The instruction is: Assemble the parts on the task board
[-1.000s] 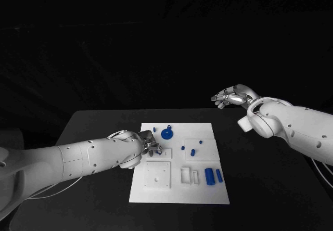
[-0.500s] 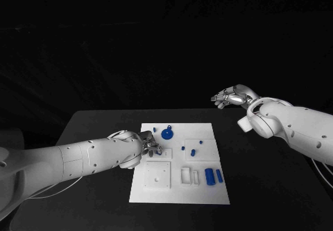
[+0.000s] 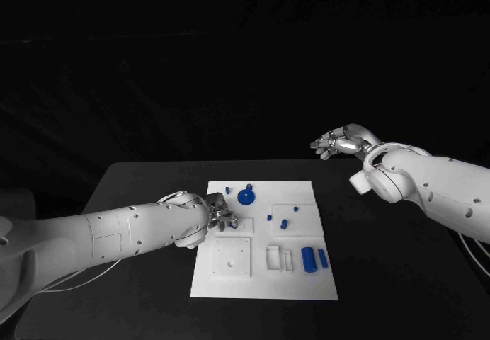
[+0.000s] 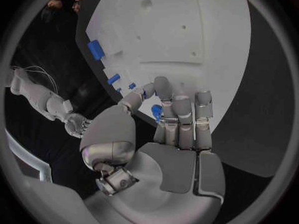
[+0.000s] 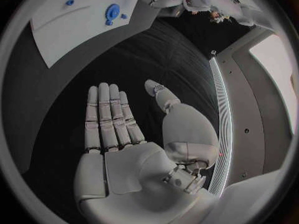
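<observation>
Your left hand [image 3: 217, 214] pinches a small blue plastic part [image 4: 156, 111] over the left edge of the white plastic task board [image 3: 306, 283]. Your right hand [image 3: 342, 142] hangs empty, fingers apart, beyond the table's far right corner. Most blue parts lie loose; assembly looks barely begun.

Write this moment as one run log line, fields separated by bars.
left hand: pinches blue part over task board | right hand: open, raised

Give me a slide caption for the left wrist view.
Left hand pinching a small blue part above the white task board.
</observation>
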{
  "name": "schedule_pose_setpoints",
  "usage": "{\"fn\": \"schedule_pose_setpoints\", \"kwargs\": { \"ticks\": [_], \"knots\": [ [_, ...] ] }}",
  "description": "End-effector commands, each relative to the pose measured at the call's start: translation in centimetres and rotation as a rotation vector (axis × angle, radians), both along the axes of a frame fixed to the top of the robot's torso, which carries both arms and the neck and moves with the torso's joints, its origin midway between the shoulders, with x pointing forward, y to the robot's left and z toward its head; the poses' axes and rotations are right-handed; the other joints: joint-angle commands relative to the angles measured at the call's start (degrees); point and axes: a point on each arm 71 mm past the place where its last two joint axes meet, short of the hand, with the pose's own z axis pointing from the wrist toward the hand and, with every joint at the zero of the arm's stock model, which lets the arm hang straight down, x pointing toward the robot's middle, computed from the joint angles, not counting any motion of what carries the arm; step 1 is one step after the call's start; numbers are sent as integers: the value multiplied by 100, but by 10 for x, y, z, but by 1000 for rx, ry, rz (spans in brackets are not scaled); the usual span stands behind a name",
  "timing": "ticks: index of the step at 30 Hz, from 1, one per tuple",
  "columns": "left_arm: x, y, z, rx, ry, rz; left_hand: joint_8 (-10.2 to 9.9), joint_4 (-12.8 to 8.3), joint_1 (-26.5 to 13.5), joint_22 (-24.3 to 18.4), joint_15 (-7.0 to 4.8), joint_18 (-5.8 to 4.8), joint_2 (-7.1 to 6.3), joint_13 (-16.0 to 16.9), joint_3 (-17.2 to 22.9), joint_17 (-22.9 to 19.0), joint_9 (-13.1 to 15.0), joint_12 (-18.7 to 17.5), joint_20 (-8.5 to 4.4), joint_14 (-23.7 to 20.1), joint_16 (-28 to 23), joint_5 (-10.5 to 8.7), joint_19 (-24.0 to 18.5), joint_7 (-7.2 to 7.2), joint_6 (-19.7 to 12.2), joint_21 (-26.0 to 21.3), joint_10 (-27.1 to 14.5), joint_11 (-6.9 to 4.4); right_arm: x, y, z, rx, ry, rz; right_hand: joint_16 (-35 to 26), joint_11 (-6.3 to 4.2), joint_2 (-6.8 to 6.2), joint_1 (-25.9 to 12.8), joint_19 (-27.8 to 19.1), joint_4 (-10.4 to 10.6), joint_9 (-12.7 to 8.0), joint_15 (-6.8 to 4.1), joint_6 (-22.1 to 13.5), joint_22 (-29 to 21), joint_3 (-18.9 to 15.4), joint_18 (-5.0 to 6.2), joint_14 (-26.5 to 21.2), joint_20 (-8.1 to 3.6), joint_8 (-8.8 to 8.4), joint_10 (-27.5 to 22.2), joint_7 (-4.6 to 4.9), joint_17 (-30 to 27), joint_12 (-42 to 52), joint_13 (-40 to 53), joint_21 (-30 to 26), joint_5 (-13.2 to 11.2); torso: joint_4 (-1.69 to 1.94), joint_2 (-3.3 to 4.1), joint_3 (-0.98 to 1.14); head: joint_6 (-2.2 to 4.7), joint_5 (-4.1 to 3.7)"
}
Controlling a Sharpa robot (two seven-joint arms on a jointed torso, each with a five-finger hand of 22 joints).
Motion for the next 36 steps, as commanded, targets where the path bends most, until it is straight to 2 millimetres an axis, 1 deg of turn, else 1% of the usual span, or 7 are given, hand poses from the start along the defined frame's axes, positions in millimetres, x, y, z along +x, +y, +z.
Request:
{"fn": "schedule_pose_setpoints", "kwargs": {
  "ticks": [1, 9, 11, 17, 21, 25, 36],
  "knots": [
    [-1, -2, -1, 2, 9, -18, 124, -7, 7, 125, -151, -10, 67, 8, 29, -7, 571, 37, -805, 67, 29, -7, 25, -563, 939, 31, -22, -30, 0, 2, 0, -5, -1, 20, -21, 6, 3, 70, -52, 28, -6, 15, -23, 6, 19, 6, -26, 2, 23, 46, 1, -10, -16, -8, -34, 23, 7, 0, 2, 6, -8],
    [0, -2, -1, 4, 0, -19, 129, -9, 9, 125, -155, -8, 64, 10, 33, -11, 575, 45, -808, 67, 31, -12, 29, -563, 936, 37, -26, -32, 0, 2, 0, -5, -2, 19, -22, 7, 4, 69, -55, 29, -8, 16, -23, 8, 19, 6, -28, 3, 24, 46, 1, -12, -15, -14, -36, 24, 2, 2, -1, 13, 0],
    [0, -2, -1, 3, -6, -16, 144, -3, 6, 124, -163, -6, 64, 16, 34, -17, 587, 65, -812, 73, 41, -58, 37, -567, 939, 51, -26, -35, 0, 2, 0, -5, -2, 19, -22, 7, 4, 69, -55, 30, -8, 16, -23, 8, 19, 6, -28, 4, 24, 46, 1, -12, -15, -15, -36, 24, 2, 1, -2, 13, 1],
    [0, -2, 0, -2, -17, -11, 151, 6, -3, 121, -167, -6, 90, 18, 40, -24, 594, 77, -814, 74, 45, -69, 41, -567, 934, 58, -33, -36, 0, 2, 0, -5, -3, 18, -23, 7, 6, 67, -58, 32, -9, 17, -22, 10, 19, 6, -31, 5, 24, 47, 1, -15, -14, -21, -38, 29, 2, 1, -2, 17, -3],
    [0, -2, 1, -6, -34, -1, 155, 2, -3, 121, -169, -5, 101, 20, 48, -27, 599, 84, -816, 74, 49, -55, 40, -567, 931, 61, -37, -38, 0, 1, 0, -6, -3, 16, -23, 8, 6, 63, -60, 36, -11, 18, -22, 12, 18, 6, -32, 7, 25, 48, 1, -17, -13, -28, -39, 33, 3, 3, -3, 12, -10],
    [0, -3, 2, -14, -50, 3, 174, -9, -9, 122, -173, -5, 101, 27, 60, -32, 613, 114, -818, 80, 72, 9, 35, -573, 935, 74, -37, -43, 0, 1, 0, -6, -3, 16, -23, 8, 5, 53, -64, 43, -13, 19, -21, 14, 14, 6, -35, 9, 26, 49, 2, -21, -12, -39, -41, 39, 1, 1, -3, 10, -19],
    [-1, -4, 2, -23, -49, 2, 186, -7, -16, 122, -174, -4, 106, 32, 65, -35, 622, 132, -820, 82, 85, 33, 35, -576, 937, 84, -39, -46, 0, 2, 0, -5, -3, 18, -27, 8, 6, 49, -73, 47, -17, 22, -21, 18, 15, 8, -42, 11, 27, 50, 1, -29, -10, -58, -47, 60, 1, 2, -1, 9, -18]
  ]
}}
